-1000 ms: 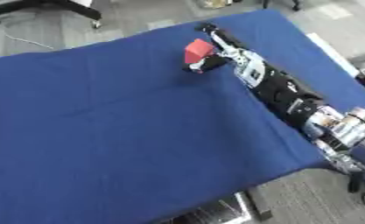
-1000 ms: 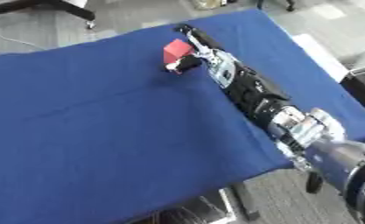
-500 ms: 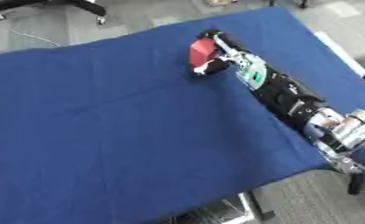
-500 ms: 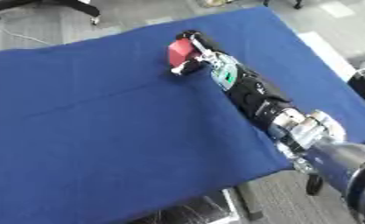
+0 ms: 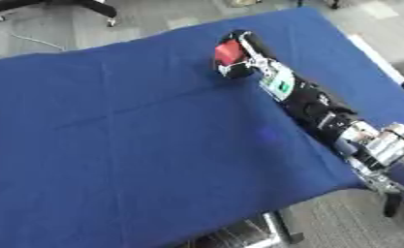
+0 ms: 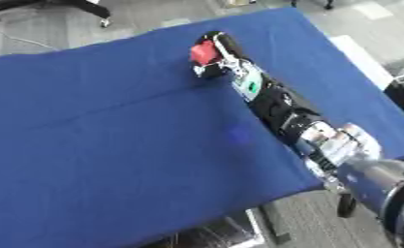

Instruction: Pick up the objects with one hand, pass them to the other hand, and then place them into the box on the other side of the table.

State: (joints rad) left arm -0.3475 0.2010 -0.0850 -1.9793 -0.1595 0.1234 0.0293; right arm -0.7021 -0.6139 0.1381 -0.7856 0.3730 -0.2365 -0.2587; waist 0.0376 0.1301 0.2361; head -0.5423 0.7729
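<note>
The table (image 5: 137, 145) is covered by a blue cloth (image 5: 112, 169) with faint creases running across it. The right arm (image 5: 323, 114) enters from the table's near right corner and lies stretched diagonally over the cloth toward the far edge. The right hand (image 5: 239, 60) rests on the cloth near the far edge of the table, right of its middle, with fingers and thumb curled round a small red object (image 5: 228, 52). The object sits within that grasp, at or just above the cloth; contact with the cloth cannot be determined. Beyond the far left corner of the table, a black chair base (image 5: 86, 6) stands on grey floor (image 5: 154, 19). No container shows in either view. The left hand shows in neither view.
</note>
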